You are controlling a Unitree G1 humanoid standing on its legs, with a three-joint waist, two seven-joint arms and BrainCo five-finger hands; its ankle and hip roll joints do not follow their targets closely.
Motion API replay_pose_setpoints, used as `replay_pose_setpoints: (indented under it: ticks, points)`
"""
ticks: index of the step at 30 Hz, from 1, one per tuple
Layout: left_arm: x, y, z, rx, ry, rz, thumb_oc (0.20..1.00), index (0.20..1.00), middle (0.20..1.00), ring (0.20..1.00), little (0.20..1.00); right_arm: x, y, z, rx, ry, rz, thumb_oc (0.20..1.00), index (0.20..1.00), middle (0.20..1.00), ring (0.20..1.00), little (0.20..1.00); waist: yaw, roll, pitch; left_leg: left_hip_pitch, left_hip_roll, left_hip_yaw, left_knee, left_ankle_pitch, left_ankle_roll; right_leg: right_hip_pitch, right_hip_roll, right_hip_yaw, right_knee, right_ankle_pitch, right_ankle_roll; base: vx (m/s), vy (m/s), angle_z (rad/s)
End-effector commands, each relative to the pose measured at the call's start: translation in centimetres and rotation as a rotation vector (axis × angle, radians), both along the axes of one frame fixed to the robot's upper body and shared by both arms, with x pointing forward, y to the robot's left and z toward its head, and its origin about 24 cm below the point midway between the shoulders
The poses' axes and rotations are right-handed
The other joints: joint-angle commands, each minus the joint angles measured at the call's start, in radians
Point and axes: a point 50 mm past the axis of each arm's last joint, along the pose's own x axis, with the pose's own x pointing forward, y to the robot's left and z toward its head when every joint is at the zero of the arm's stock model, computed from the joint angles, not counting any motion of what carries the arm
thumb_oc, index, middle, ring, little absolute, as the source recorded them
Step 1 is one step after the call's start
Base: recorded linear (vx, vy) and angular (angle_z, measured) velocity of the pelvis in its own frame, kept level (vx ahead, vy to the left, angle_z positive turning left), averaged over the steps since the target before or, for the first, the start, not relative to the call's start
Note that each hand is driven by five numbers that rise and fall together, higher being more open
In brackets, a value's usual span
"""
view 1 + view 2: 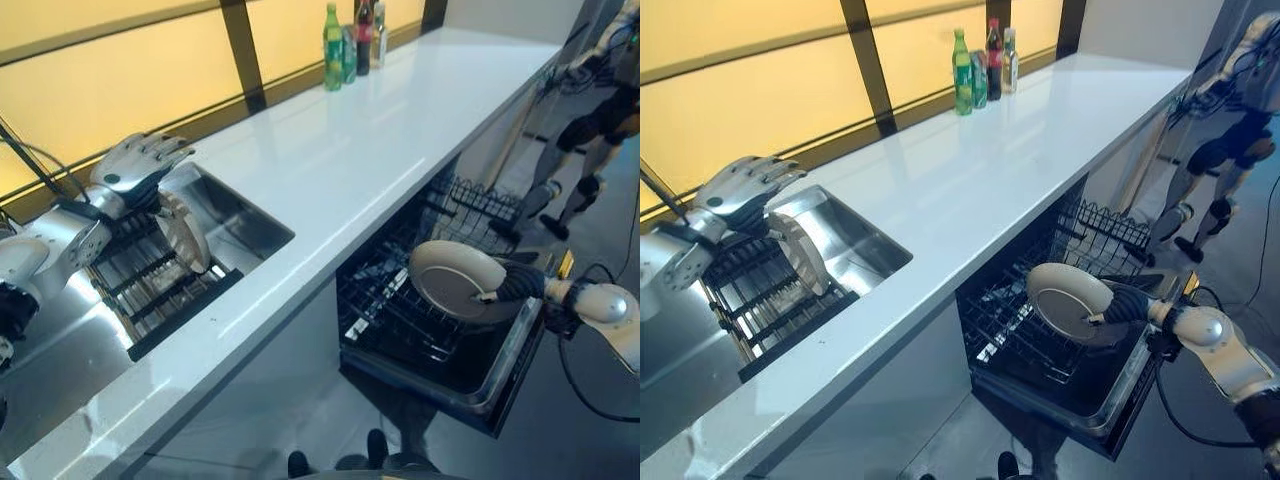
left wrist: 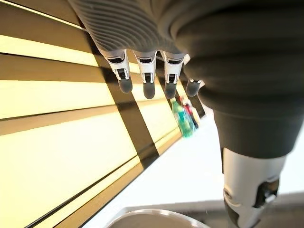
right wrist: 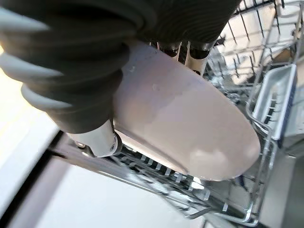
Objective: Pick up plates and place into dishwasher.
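Right hand [image 3: 142, 71] pinches plate [image 3: 190, 123] over rack [image 3: 270, 109].

- A round off-white plate [image 1: 458, 281], tilted on edge, is held in the right hand [image 1: 515, 283] over the dishwasher's pulled-out black wire rack [image 1: 400, 325].
- Another plate [image 1: 184, 231] stands upright in the sink's dish rack [image 1: 150, 280], below the left hand [image 1: 135, 165].
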Motion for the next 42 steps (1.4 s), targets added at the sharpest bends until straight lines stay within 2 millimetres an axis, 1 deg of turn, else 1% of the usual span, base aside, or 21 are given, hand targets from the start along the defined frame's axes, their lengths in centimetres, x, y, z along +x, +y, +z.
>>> replay_pose_setpoints:
  ticks: [1,7,11,16,23,27,30,34,35,38,40,42]
  points:
    - [0.8,0.5,5.7,0.036,-0.179,0.085,1.0,1.0,1.0,1.0,1.0,3.5,1.9,4.6,0.032,-0.194,0.007,0.2,0.2,0.2,0.2,0.2,0.037,-0.013,0.074,0.005,-0.035,-0.04,0.008,-0.105,-0.008,0.01,-0.04,-0.012,0.007,-0.058,0.091,-0.09,0.012,-0.02]
    - [1.8,-0.6,6.8,0.14,-0.165,0.09,1.0,1.0,1.0,1.0,1.0,4.9,2.5,4.0,0.012,-0.13,0.006,0.2,0.2,0.2,0.2,0.2,0.052,-0.004,0.104,-0.02,-0.04,-0.059,0.008,-0.092,-0.012,-0.01,-0.048,-0.031,0.009,-0.052,0.089,-0.06,0.008,0.0]
    - [2.7,-1.4,7.1,0.18,-0.158,0.103,1.0,1.0,1.0,1.0,1.0,6.5,3.3,4.2,-0.01,-0.127,-0.003,0.2,0.2,0.2,0.2,0.2,0.066,0.0,0.125,-0.036,-0.043,-0.071,0.008,-0.083,-0.013,-0.025,-0.053,-0.042,0.011,-0.049,0.086,-0.07,0.0,0.09]
    - [3.5,-2.3,7.7,0.235,-0.119,0.117,1.0,1.0,1.0,1.0,1.0,7.8,3.9,4.2,-0.043,-0.074,-0.017,0.2,0.2,0.2,0.2,0.2,0.08,0.007,0.143,-0.055,-0.048,-0.08,0.008,-0.073,-0.016,-0.041,-0.058,-0.056,0.012,-0.045,0.085,-0.06,-0.002,0.09]
    - [4.3,-2.9,7.6,0.301,0.006,0.184,1.0,1.0,1.0,1.0,1.0,8.8,4.5,3.7,-0.053,-0.016,-0.045,0.2,0.2,0.2,0.2,0.2,0.098,0.022,0.161,-0.063,-0.055,-0.086,0.008,-0.066,-0.018,-0.049,-0.068,-0.077,0.016,-0.043,0.082,-0.02,0.006,0.05]
    - [4.5,-3.5,7.8,0.322,0.023,0.185,1.0,1.0,1.0,1.0,1.0,9.1,4.6,3.4,-0.095,-0.003,-0.058,0.2,0.2,0.2,0.2,0.2,0.105,0.028,0.165,-0.062,-0.06,-0.092,0.008,-0.064,-0.018,-0.046,-0.073,-0.084,0.019,-0.045,0.08,0.0,0.001,0.07]
    - [4.3,-3.3,8.7,0.309,-0.054,0.179,1.0,1.0,1.0,1.0,1.0,9.2,4.7,3.3,-0.109,0.004,-0.052,0.2,0.2,0.2,0.2,0.2,0.107,0.029,0.166,-0.063,-0.064,-0.093,0.008,-0.062,-0.018,-0.047,-0.074,-0.086,0.018,-0.043,0.08,0.01,0.014,0.08]
    - [3.7,-3.1,10.9,0.252,-0.27,0.132,1.0,1.0,1.0,1.0,1.0,9.0,4.5,2.8,-0.127,0.01,-0.059,0.2,0.2,0.2,0.2,0.2,0.11,0.029,0.166,-0.065,-0.064,-0.092,0.008,-0.063,-0.017,-0.049,-0.074,-0.09,0.019,-0.044,0.077,-0.01,-0.013,0.04]
    - [3.3,-2.9,11.5,0.203,-0.352,0.109,1.0,1.0,1.0,1.0,1.0,8.8,4.4,2.4,-0.126,0.015,-0.063,0.2,0.2,0.2,0.2,0.2,0.111,0.028,0.165,-0.064,-0.064,-0.093,0.008,-0.063,-0.017,-0.046,-0.075,-0.092,0.019,-0.045,0.077,0.02,-0.036,0.04]
    - [2.6,-2.5,12.5,0.079,-0.504,0.05,1.0,1.0,1.0,1.0,1.0,8.3,4.1,1.5,-0.131,0.026,-0.069,0.2,0.2,0.2,0.2,0.2,0.113,0.021,0.158,-0.057,-0.064,-0.096,0.008,-0.065,-0.017,-0.038,-0.074,-0.096,0.02,-0.048,0.076,0.04,-0.046,0.04]
    - [2.3,-2.2,12.5,0.02,-0.562,0.029,1.0,1.0,1.0,1.0,1.0,8.1,4.2,1.1,-0.129,0.032,-0.066,0.2,0.2,0.2,0.2,0.2,0.113,0.018,0.154,-0.052,-0.064,-0.098,0.008,-0.066,-0.017,-0.033,-0.074,-0.098,0.021,-0.049,0.075,0.03,-0.037,0.01]
    - [2.2,-2.0,12.1,0.013,-0.582,0.014,1.0,1.0,1.0,1.0,1.0,7.9,4.2,0.6,-0.143,0.038,-0.066,0.2,0.2,0.2,0.2,0.2,0.112,0.016,0.148,-0.046,-0.062,-0.098,0.008,-0.068,-0.019,-0.028,-0.073,-0.097,0.022,-0.051,0.074,0.04,-0.024,0.01]
